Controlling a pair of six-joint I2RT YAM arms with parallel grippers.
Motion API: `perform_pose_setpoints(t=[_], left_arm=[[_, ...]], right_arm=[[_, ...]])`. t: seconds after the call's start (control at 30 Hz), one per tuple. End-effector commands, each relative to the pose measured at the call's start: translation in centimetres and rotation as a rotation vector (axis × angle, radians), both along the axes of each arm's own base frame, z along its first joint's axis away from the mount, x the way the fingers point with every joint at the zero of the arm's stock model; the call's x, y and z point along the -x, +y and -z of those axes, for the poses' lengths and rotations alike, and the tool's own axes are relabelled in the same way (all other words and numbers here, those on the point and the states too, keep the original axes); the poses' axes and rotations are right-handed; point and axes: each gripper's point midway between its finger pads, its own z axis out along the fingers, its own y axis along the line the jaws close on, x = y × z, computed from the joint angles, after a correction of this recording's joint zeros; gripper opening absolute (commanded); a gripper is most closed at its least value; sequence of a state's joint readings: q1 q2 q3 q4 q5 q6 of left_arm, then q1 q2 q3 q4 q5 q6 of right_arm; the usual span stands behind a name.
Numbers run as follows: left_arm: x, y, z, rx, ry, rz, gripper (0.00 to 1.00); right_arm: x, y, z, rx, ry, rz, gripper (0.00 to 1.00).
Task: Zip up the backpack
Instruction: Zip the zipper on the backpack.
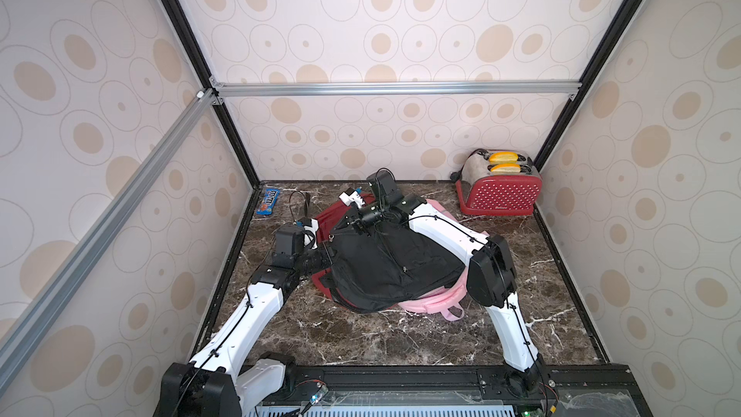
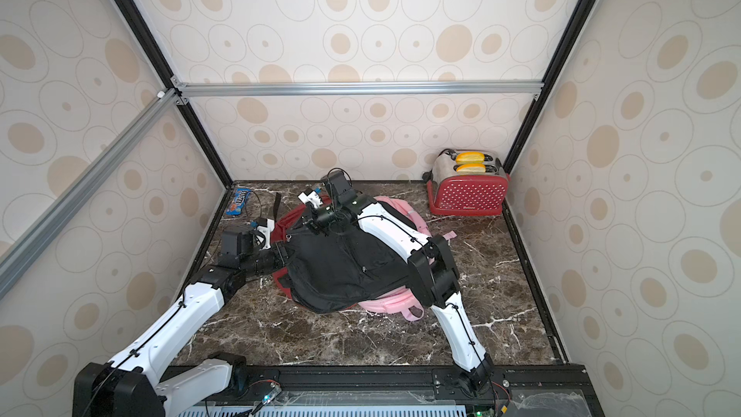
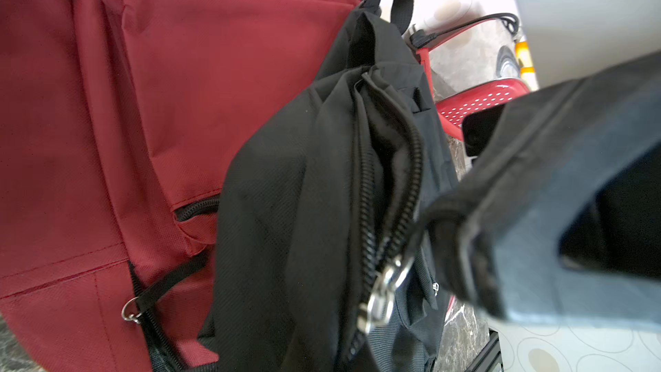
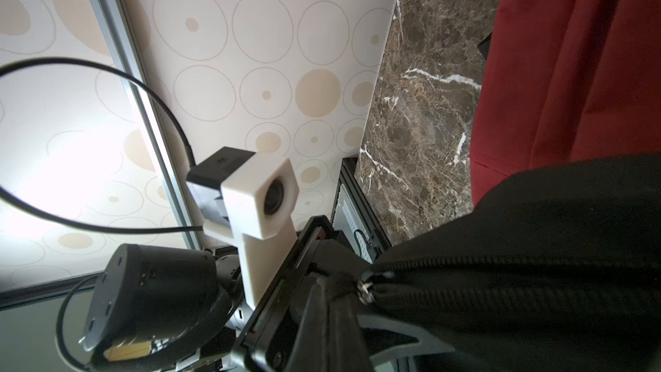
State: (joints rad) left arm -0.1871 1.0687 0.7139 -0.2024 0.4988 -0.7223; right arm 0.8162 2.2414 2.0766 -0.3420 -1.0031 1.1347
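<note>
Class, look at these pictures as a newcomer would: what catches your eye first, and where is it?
A black backpack sprawls in the middle over a red backpack and a pink backpack, its zip gaping. In the far right corner stands a red toaster holding yellow buns.

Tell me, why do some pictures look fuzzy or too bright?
In the left wrist view the finger is too close to the lens, so it looks fuzzy, while the zipper is clearer; in the right wrist view light glares off the wall; in both top views all is sharp and evenly lit.
</note>
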Motion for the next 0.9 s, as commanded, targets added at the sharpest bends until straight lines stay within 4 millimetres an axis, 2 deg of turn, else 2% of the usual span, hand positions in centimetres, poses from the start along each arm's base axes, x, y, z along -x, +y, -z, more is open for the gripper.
perform_pose_setpoints(t=[0.0, 0.33, 0.5, 0.7, 0.73, 0.77, 0.8, 0.87], left_arm=[[1.1, 0.2, 0.9, 0.006, 0.05, -0.011, 0.0], [1.3, 0.2, 1.7, 0.021, 0.068, -0.019, 0.0], [1.4, 0.4, 1.8, 0.012, 0.07, -0.027, 0.0], [1.4, 0.7, 2.0, 0.002, 0.078, -0.037, 0.0], [1.4, 0.7, 1.9, -0.002, 0.08, -0.036, 0.16], [1.4, 0.8, 1.8, -0.012, 0.083, -0.037, 0.37], [1.4, 0.9, 1.5, -0.023, 0.081, -0.036, 0.53], [1.4, 1.2, 0.8, -0.051, 0.073, -0.038, 0.61]], right_arm=[[-4.3, -1.2, -1.6, -0.062, -0.068, 0.096, 0.0], [-6.7, -3.0, 0.0, -0.032, -0.06, 0.148, 0.0], [-7.4, -3.4, 1.3, -0.018, -0.045, 0.157, 0.0], [-7.4, -3.4, 1.9, -0.021, -0.042, 0.142, 0.0], [-7.3, -3.4, 2.0, -0.02, -0.046, 0.139, 0.0], [-7.2, -3.5, 2.0, -0.017, -0.049, 0.135, 0.0], [-7.1, -3.5, 1.9, -0.016, -0.054, 0.13, 0.0], [-6.7, -3.7, 1.8, -0.018, -0.06, 0.122, 0.0]])
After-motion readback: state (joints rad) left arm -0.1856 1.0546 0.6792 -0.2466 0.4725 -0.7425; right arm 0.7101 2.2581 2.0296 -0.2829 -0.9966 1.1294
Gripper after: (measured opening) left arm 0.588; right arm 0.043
